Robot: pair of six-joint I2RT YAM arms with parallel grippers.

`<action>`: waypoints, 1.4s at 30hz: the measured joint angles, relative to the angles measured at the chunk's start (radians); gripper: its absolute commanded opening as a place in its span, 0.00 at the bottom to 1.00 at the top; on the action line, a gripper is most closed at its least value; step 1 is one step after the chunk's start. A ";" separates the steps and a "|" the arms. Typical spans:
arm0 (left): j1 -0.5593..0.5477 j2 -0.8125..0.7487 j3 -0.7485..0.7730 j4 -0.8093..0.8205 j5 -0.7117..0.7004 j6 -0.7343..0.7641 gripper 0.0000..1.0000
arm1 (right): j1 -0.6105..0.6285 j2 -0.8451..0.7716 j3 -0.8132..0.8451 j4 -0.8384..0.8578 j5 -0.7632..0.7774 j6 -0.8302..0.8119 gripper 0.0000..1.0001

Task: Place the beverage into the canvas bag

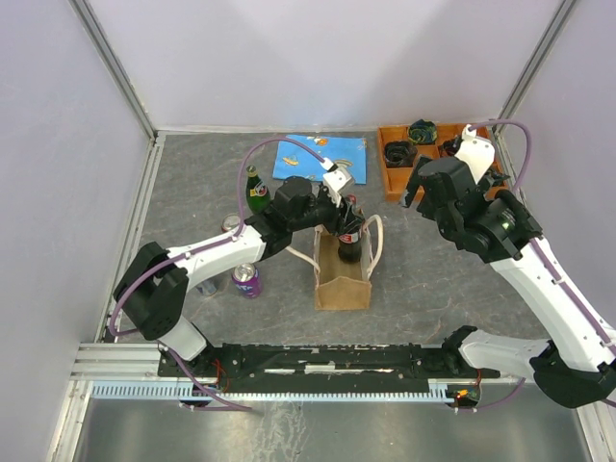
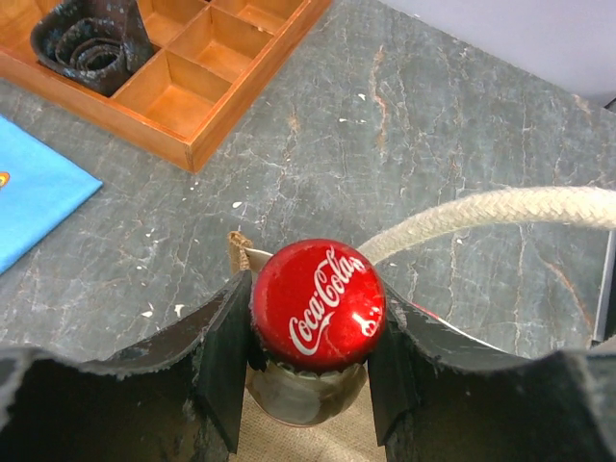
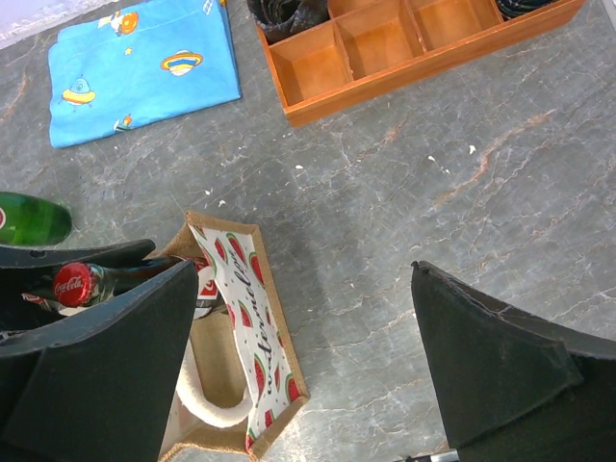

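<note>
Left fingers (image 2: 226, 371) pinch the upright bottle (image 2: 318, 303) by its neck, directly over the canvas bag (image 1: 342, 284) mouth; right fingers (image 3: 500, 371) stand spread.

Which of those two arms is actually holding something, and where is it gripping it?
The left pincer grips the Coca-Cola bottle by its neck, just under its red cap, over the canvas bag. The right pincer is open and empty.

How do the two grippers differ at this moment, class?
The left gripper is shut on the neck of the cola bottle; the right gripper stands wide open, empty. The left gripper hangs over the canvas bag; the right gripper over the table beside the wooden tray. Both have black fingers.
</note>
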State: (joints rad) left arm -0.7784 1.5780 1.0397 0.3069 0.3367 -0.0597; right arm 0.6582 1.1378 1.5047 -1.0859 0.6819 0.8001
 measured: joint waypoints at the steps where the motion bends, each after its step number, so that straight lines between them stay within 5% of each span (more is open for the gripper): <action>1: -0.002 0.001 0.000 0.001 -0.002 0.010 0.03 | -0.003 -0.001 -0.002 0.000 0.000 0.000 0.99; 21: -0.044 0.002 -0.015 0.048 -0.023 0.204 0.03 | -0.037 -0.014 -0.027 0.001 -0.011 0.000 0.99; 42: -0.044 0.014 -0.061 0.117 -0.077 0.246 0.03 | -0.049 -0.024 -0.048 0.008 -0.029 0.000 0.99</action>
State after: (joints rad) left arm -0.8227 1.5917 0.9787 0.4240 0.2596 0.1867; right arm 0.6090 1.1133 1.4570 -1.0782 0.6525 0.8001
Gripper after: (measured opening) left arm 0.513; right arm 0.991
